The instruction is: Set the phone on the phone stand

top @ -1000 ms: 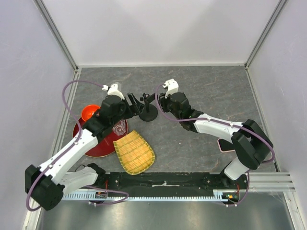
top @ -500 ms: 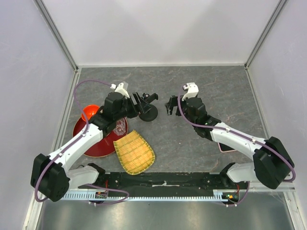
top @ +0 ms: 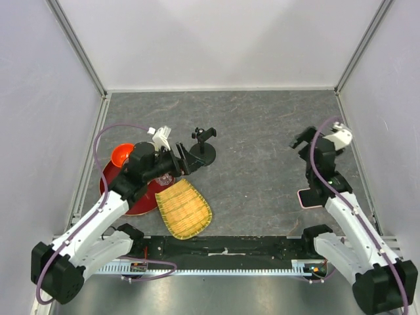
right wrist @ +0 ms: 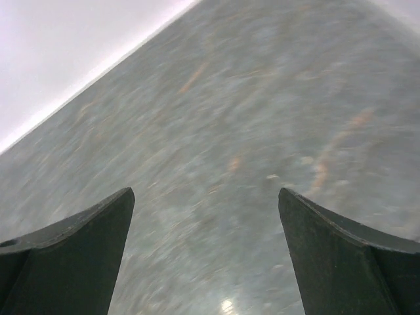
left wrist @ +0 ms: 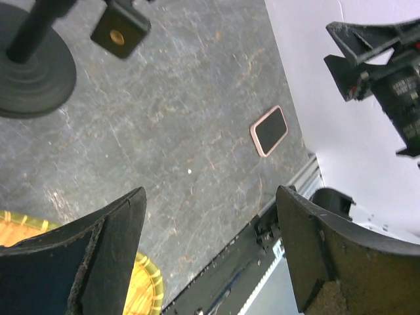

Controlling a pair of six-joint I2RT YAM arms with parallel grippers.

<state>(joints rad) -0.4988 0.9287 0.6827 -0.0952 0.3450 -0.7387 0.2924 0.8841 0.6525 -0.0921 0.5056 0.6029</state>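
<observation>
Left gripper (left wrist: pixel 210 194) and right gripper (right wrist: pixel 205 194) gape empty; bring your right squarely over the phone (left wrist: pixel 269 131) (flat, near right), pinching its long edges.

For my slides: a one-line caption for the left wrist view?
Open left jaws frame the phone lying flat on the table, phone stand at upper left.

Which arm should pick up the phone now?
Right. The phone lies flat beside that arm; the right fingers are open and empty, while the left fingers sit far off by the phone stand.
</observation>
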